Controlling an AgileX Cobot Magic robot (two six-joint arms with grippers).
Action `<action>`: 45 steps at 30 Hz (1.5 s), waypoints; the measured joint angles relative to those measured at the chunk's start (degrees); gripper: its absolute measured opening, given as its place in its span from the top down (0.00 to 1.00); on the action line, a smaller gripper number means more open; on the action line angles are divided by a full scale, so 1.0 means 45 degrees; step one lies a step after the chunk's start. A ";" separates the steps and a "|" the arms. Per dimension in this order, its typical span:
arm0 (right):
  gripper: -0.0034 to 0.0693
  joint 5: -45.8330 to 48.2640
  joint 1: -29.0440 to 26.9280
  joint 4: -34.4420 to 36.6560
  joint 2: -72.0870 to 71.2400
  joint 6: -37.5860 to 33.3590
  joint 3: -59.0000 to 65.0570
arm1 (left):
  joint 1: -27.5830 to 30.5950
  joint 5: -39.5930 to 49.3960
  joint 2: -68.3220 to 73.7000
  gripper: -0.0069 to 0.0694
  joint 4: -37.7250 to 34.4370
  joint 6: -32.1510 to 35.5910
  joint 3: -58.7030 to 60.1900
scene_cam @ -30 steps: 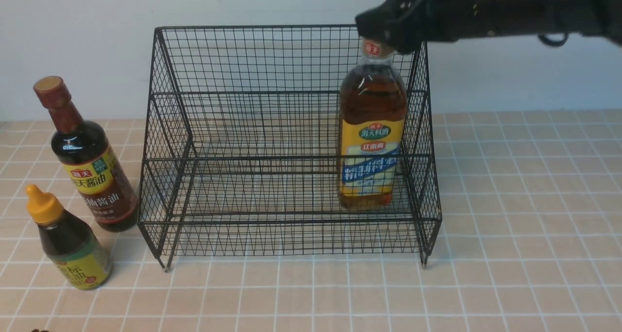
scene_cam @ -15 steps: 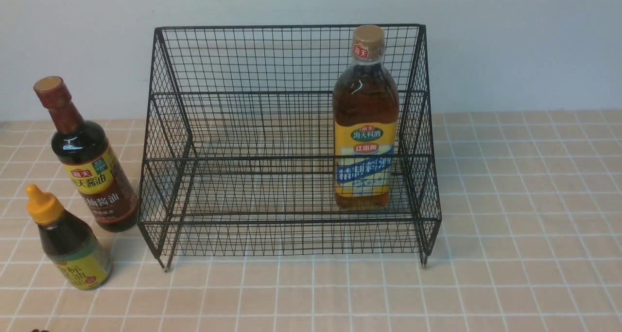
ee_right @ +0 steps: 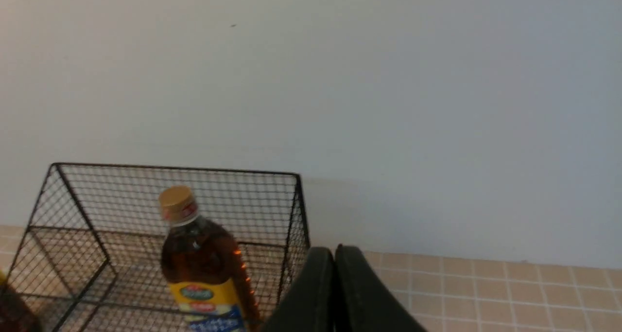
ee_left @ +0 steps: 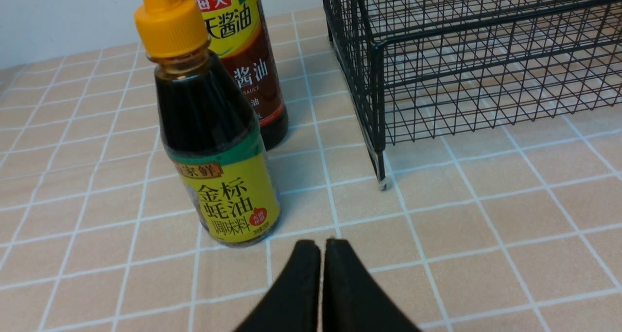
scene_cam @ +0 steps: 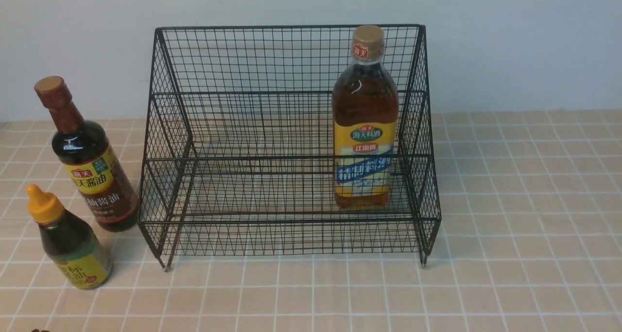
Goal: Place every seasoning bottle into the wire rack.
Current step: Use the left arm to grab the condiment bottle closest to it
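The black wire rack (scene_cam: 286,142) stands in the middle of the tiled table. The tall amber bottle (scene_cam: 364,128) with tan cap stands upright in its lower tier at the right end. Left of the rack, on the table, stand the dark long-necked bottle (scene_cam: 87,162) with reddish-brown cap and, nearer to me, the small dark bottle (scene_cam: 68,239) with yellow nozzle cap. In the left wrist view my left gripper (ee_left: 320,244) is shut and empty, just short of the small bottle (ee_left: 214,142). My right gripper (ee_right: 334,250) is shut and empty, away from the rack (ee_right: 146,215). Neither arm shows in the front view.
A plain pale wall (scene_cam: 510,40) runs close behind the rack. Beige tiled tabletop (scene_cam: 525,200) spreads to the right of the rack and in front of it. The rack's near foot (ee_left: 382,181) stands on the tiles beside the small bottle.
My right arm let go of the amber bottle's cap and drew back out of the front view, its jaws closing. The bottle settled upright in the rack. The left side has not moved.
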 joint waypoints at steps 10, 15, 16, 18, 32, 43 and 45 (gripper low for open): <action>0.97 -0.1050 0.0000 0.1214 -0.4037 -0.1663 0.3717 | 0.0000 0.0000 0.0000 0.92 0.0000 0.0000 0.0000; 0.97 -0.1508 0.0000 0.0748 -0.4741 -0.3390 0.4546 | 0.0000 0.0000 0.0000 0.92 0.0000 0.0000 0.0000; 0.97 -0.1923 0.0000 0.0494 -0.4756 -0.3958 0.5002 | 0.0000 0.0000 0.0000 0.92 0.0000 0.0000 0.0000; 0.97 -0.2219 0.0000 0.0312 -0.4756 -0.4216 0.5431 | 0.0000 0.0000 0.0000 0.92 0.0000 0.0000 0.0000; 0.97 -0.9318 0.0897 -0.0148 -0.7734 -0.4382 1.4714 | 0.0000 0.0000 0.0000 0.92 0.0000 0.0000 0.0000; 0.97 -0.8841 0.1119 0.0615 -0.7853 -0.4124 1.5854 | 0.0000 0.0000 0.0000 0.92 0.0000 0.0000 0.0000; 0.97 -0.8765 0.1119 0.0728 -0.7853 -0.4056 1.5854 | 0.0000 0.0000 0.0000 0.92 0.0000 0.0000 0.0000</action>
